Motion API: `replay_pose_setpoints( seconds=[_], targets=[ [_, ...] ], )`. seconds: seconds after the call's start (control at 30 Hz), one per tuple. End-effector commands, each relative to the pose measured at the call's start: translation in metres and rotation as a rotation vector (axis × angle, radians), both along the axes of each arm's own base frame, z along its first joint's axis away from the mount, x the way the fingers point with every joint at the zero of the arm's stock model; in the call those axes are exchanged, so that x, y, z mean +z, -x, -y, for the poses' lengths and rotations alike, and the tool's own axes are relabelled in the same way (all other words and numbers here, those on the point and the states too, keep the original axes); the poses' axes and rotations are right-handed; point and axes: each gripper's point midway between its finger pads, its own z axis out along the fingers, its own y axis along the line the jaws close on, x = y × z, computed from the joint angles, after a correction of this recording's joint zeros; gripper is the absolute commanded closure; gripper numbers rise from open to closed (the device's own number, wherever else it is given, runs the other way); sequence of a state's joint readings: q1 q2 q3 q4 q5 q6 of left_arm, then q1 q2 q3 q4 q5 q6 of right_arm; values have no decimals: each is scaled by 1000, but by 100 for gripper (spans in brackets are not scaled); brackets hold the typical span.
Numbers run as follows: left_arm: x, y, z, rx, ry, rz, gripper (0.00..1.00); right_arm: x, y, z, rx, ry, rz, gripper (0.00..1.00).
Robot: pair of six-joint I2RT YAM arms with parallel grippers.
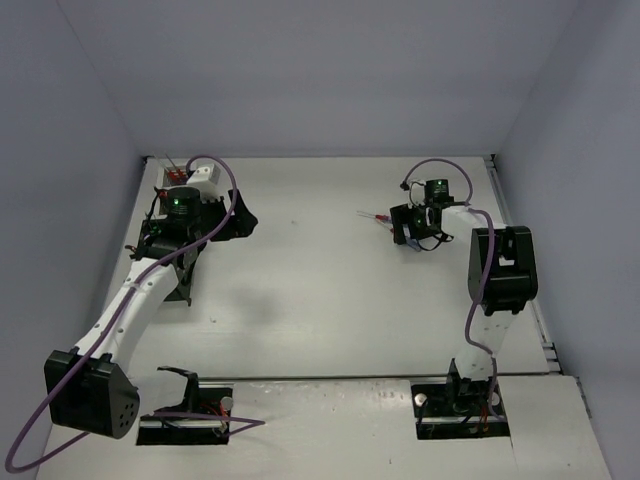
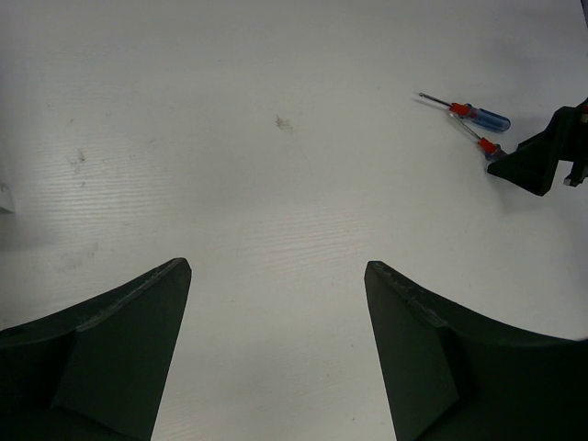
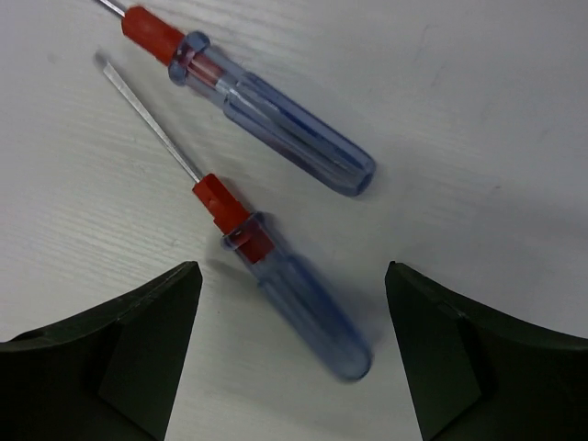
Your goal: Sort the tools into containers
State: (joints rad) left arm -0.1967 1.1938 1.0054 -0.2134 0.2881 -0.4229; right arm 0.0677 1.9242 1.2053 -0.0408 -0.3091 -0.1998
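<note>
Screwdriver (image 3: 296,299) (blue-handled) lies between spread jaws of right gripper (image 3: 292,273).

white matte tabletop (image 1: 330,300) with faint wood grain lying flat, filling the floor of the enclosure. plain pale grey walls (image 1: 300,70) standing round three sides. small dark smudge (image 2: 284,122) sitting on the bare surface; fainter grey scuffs (image 2: 78,158) showing well to its left.

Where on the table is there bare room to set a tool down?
The wide middle of the table, between the left end effector and the two screwdrivers, is bare. Crowded around the screwdrivers under the right end effector and beneath the left arm.
</note>
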Motion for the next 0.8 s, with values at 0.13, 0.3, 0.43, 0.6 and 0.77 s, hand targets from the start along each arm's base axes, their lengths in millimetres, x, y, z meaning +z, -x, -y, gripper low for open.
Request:
replay_pose_setpoints(
  seconds=[0.13,0.3,0.43,0.6,0.77],
  targets=[
    [40,-9,8,-31,52,97,26,3,15,-31,121,-56,-30,27],
    [37,-12,7,-25,87,76,26,4,40,-53,146,-12,-47,35],
    [38,-11,5,-20,90,80,26,-7,66,-73,144,68,-80,43],
    [36,-11,6,-21,93,80,26,-24,94,-91,86,101,-142,59],
    [33,-11,12,-36,125,65,26,-36,126,-114,63,141,-174,80]
  ],
)
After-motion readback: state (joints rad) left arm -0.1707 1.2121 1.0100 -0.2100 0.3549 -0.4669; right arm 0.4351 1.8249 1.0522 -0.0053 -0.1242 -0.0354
